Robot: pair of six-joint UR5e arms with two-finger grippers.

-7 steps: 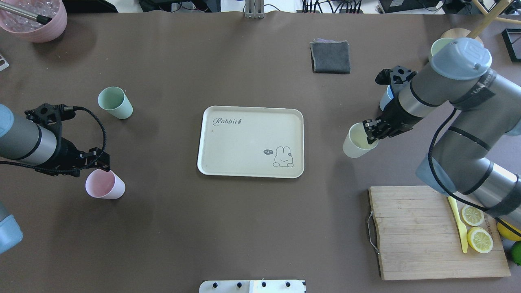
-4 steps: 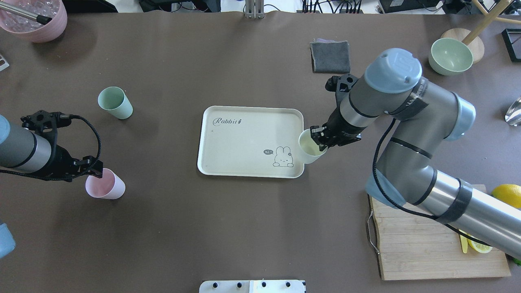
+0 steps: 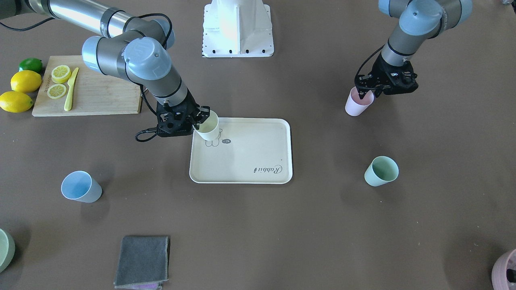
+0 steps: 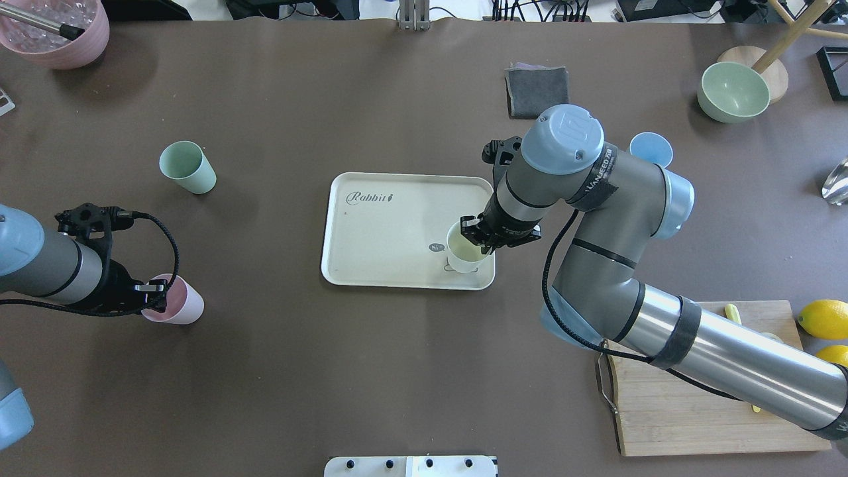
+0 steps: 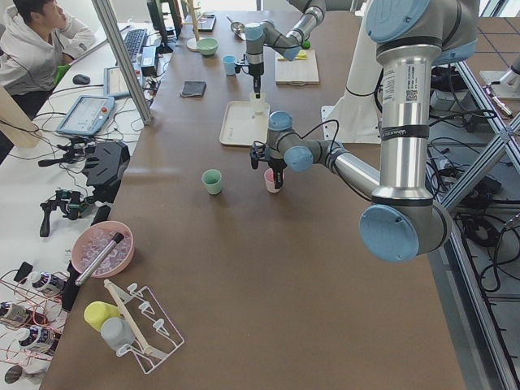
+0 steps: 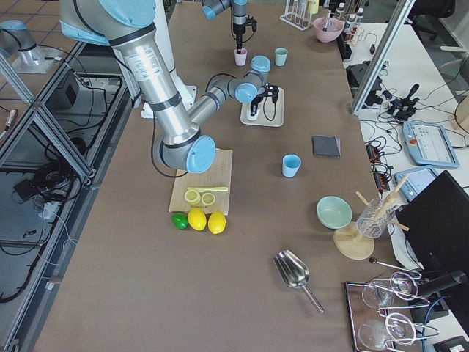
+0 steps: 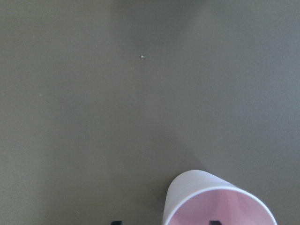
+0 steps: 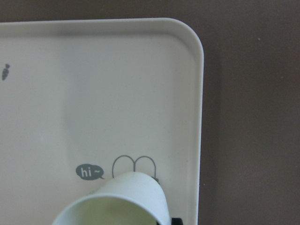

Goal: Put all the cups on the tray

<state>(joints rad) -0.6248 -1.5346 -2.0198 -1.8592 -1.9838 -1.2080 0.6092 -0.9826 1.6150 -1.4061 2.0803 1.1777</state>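
Observation:
My right gripper (image 4: pixel 485 240) is shut on the rim of the pale yellow cup (image 4: pixel 466 254) and holds it upright over the rabbit drawing on the cream tray (image 4: pixel 391 212). I cannot tell whether the cup touches the tray. My left gripper (image 4: pixel 156 296) is open, its fingers astride the wall of the pink cup (image 4: pixel 180 305), which stands on the table at the left. The mint green cup (image 4: pixel 187 167) stands further back on the left. The light blue cup (image 3: pixel 80 186) stands to the right of the tray, partly hidden by my right arm in the overhead view.
A wooden cutting board (image 4: pixel 662 411) with lemon slices and a yellow knife lies at the near right, with lemons (image 4: pixel 821 319) beside it. A grey cloth (image 4: pixel 538 91) lies behind the tray. A green bowl (image 4: pixel 732 91) and a pink bowl (image 4: pixel 56 30) stand at the far corners.
My right arm has carried the yellow cup leftward from the table beside the tray to over its near right corner. My left gripper has come down onto the pink cup's rim.

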